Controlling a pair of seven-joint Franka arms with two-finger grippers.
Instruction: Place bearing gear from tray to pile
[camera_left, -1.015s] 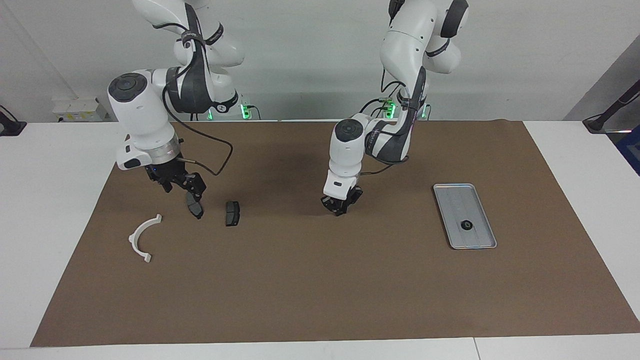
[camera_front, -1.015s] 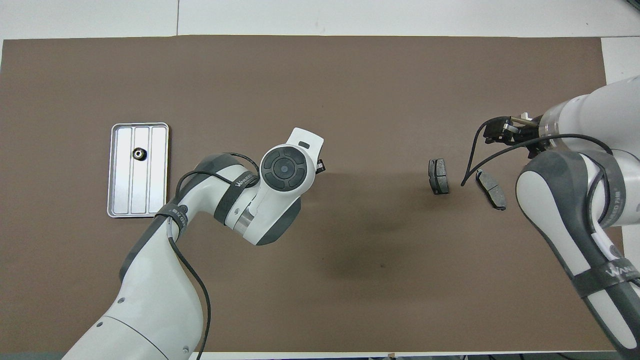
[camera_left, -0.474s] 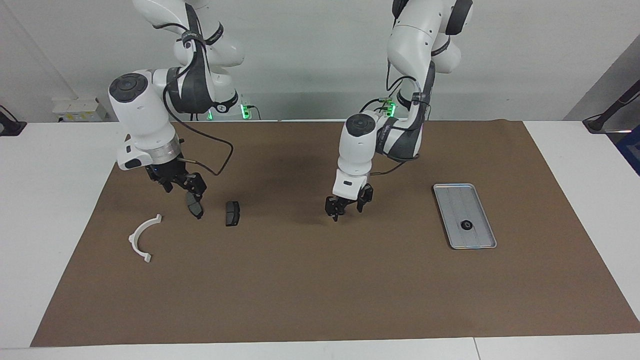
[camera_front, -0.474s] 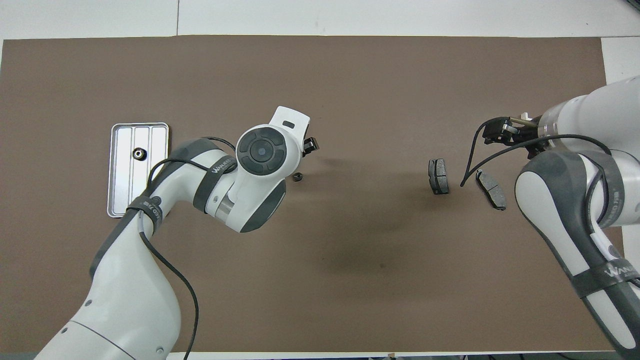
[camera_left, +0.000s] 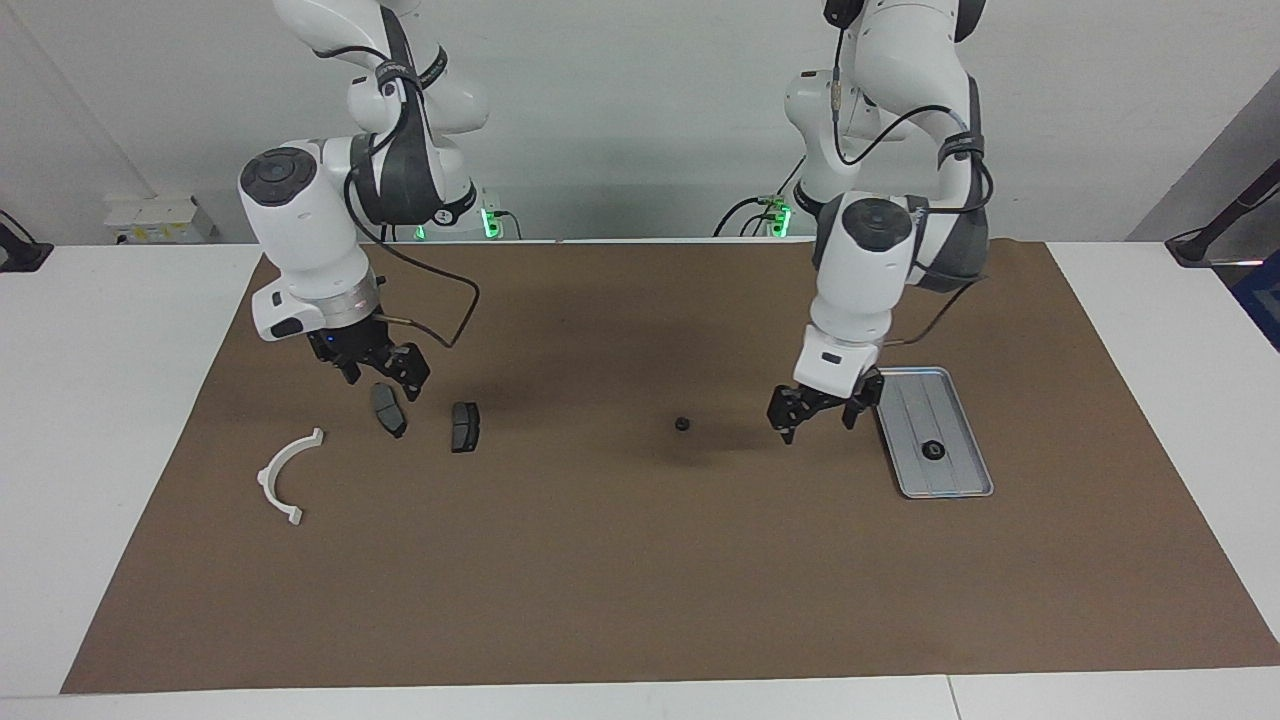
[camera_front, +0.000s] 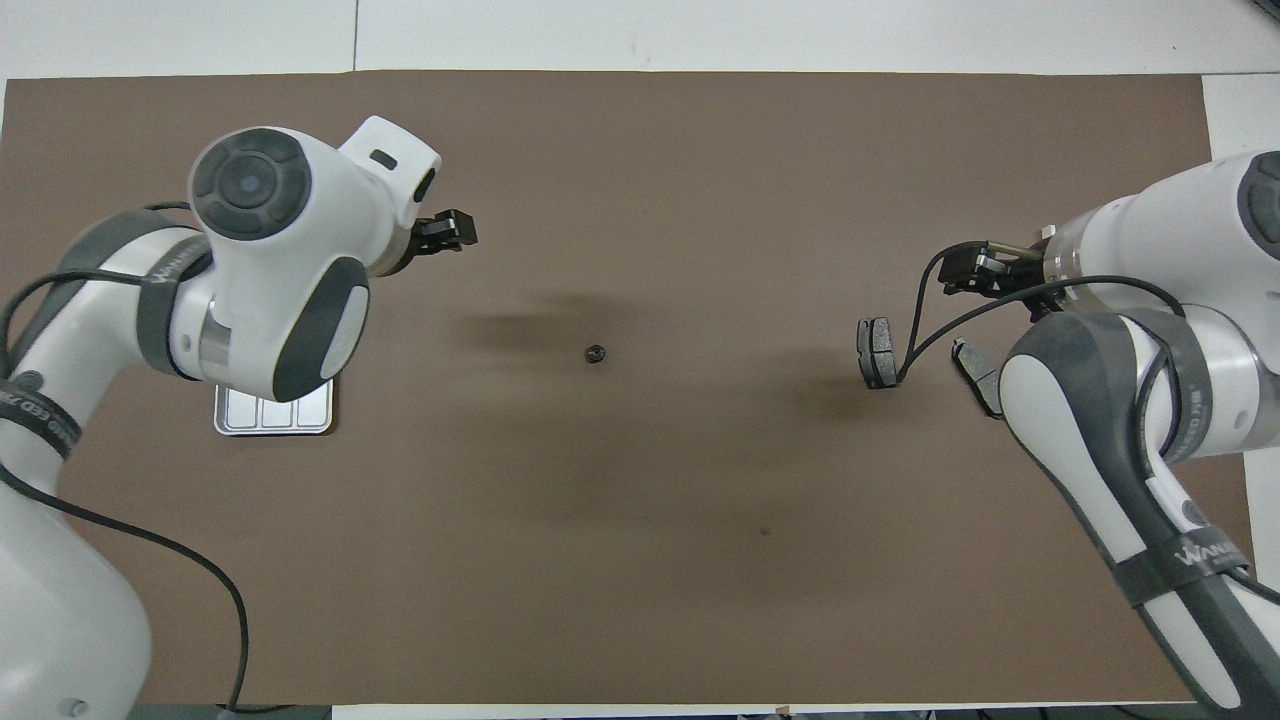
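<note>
A small black gear (camera_left: 682, 424) lies alone on the brown mat (camera_left: 640, 560) at mid-frame of the facing view. A second gear (camera_left: 933, 450) sits in the tray (camera_left: 960, 486) at centre right. The left gripper (camera_left: 822, 412) hangs just beside the tray, fingers spread and empty. At centre left the right gripper (camera_left: 385, 366) hovers over two brake pads (camera_left: 388, 410), its fingers empty; whether parted I cannot tell. A white bracket (camera_left: 285, 475) lies lower left on the bench.

You have two bearing gears, one on the brown mat (camera_left: 640, 560) at (camera_left: 682, 424) and one in the single tray (camera_left: 955, 480) at (camera_left: 933, 450), two brake pads (camera_left: 388, 411) (camera_left: 465, 427), and one white half-ring bracket (camera_left: 284, 474).
</note>
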